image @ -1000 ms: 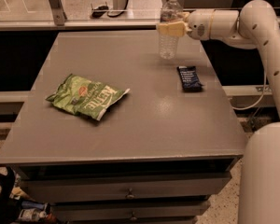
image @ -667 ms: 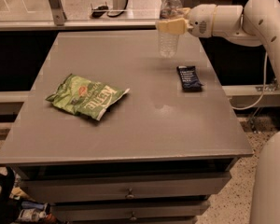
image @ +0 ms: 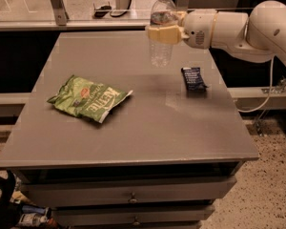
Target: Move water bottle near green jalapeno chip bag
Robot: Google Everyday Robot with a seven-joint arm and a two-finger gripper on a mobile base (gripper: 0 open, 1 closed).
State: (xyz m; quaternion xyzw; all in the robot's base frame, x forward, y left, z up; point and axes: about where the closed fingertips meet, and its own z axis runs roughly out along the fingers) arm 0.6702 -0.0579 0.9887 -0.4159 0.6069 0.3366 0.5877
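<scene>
Gripper (image: 165,34) far right, jaws clamped on upright water bottle (image: 161,54) | green jalapeno chip bag (image: 89,99) lies left and nearer | carry likely leftward, nearward

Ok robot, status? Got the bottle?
Gripper shut on water bottle, far side of table. Green jalapeno chip bag apart, front left. Blue snack wrapper beside bottle, off the path.
</scene>
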